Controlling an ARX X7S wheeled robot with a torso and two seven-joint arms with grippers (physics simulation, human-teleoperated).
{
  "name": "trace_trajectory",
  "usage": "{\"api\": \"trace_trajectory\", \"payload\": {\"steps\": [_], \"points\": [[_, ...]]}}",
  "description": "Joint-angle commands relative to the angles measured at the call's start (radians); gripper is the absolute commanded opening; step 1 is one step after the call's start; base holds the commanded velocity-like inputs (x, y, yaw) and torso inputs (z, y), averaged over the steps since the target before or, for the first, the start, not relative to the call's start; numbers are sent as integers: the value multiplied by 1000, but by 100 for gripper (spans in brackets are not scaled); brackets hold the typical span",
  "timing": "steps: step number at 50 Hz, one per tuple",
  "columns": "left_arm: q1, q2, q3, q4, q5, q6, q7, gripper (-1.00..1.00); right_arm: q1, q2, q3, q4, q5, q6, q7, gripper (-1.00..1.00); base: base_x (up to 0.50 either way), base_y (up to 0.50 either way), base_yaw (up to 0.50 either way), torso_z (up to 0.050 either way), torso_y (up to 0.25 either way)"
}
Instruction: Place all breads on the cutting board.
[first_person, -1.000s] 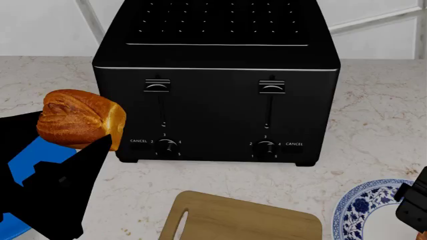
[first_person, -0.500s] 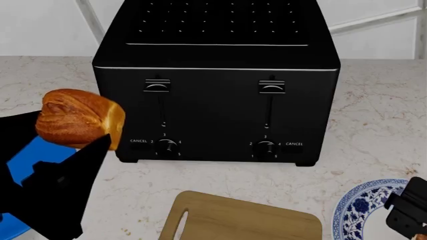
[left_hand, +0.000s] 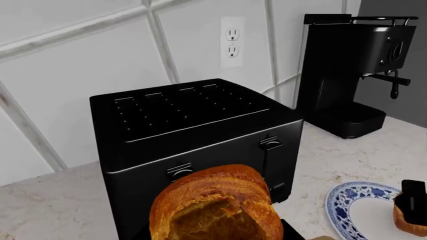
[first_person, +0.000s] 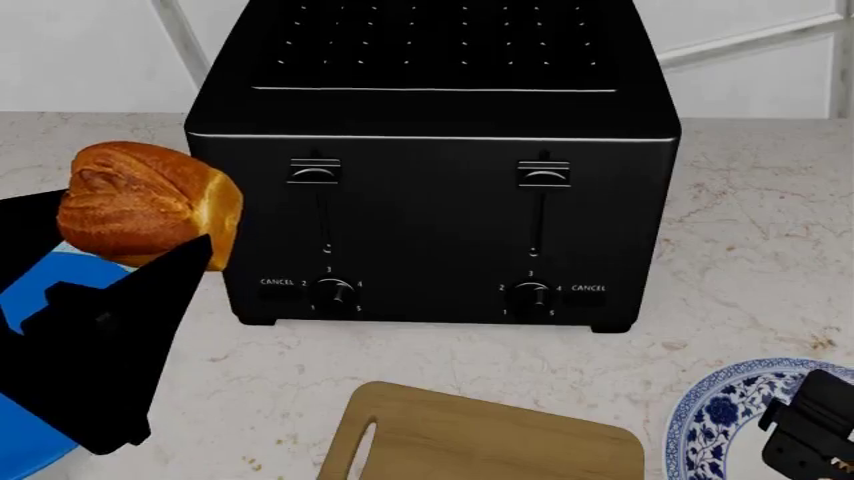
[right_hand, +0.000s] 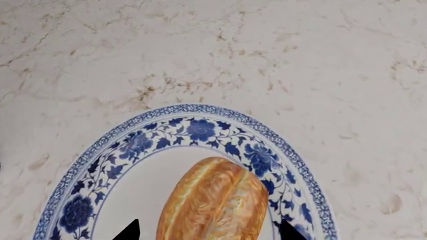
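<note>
1. Golden-crusted bread is clamped in my left gripper, lifted beside the toaster.
2. Next: carry it down to the cutting board at the counter's near edge.
3. Second bread lies on the patterned plate; my right gripper straddles it, fingers apart.

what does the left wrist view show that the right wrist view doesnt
Only the left wrist view shows the held bread, the black toaster, the coffee machine and the wall outlet. Only the right wrist view shows the second bread from above, between the right pincer's fingertips. Both share that bread, the blue-and-white plate it lies on, and the marble counter.
</note>
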Motion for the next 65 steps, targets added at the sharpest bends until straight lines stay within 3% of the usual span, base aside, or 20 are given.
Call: {"api": "trace_trajectory", "payload": {"steps": [1,20,21,27,28,29,31,41,47,51,53,54,65], "points": [[-21,-6,1,2,-21,22,-25,-100,-14,-18,-5,30,0,-1,-18,100,0,0,0,0,0],[132,-4,-48,63,114,20,70,-100,-51,-41,-23,63,-3,-13,-39,100,0,0,0,1,1],[137,-5,-52,58,125,17,84,-100,-51,-41,-22,62,-5,-13,-39,-100,0,0,0,0,0],[198,-2,-70,76,188,17,130,-100,-35,-38,-16,49,-13,2,-21,-100,0,0,0,0,0],[48,-23,0,17,38,22,5,-100,-30,-34,-12,44,-14,4,-16,-100,0,0,0,0,0],[-61,-25,37,-18,-53,23,-48,-100,-27,-32,-10,41,-14,7,-15,-100,0,0,0,0,0],[-90,-18,46,-32,-77,33,-65,-100,-17,-23,-4,26,-15,11,-4,-100,0,0,0,0,0],[-60,-12,28,-9,-40,40,-40,-100,128,18,82,-79,-15,115,83,-100,0,0,0,0,1],[-52,43,46,-10,-39,46,0,-100,339,-48,185,-111,51,311,149,-100,0,0,0,2,2],[6,104,55,-70,-59,70,87,-100,435,-105,223,-115,102,396,174,-100,0,0,0,0,0],[-48,122,79,-128,-109,78,77,-100,475,-127,241,-130,129,421,187,-100,0,0,0,0,0],[31,129,62,-98,-40,71,130,-100,505,-146,248,-140,144,451,200,-100,0,0,0,0,0],[95,156,71,-89,-48,97,149,-100,604,-228,288,-173,260,495,219,-100,0,0,0,0,1]]}}
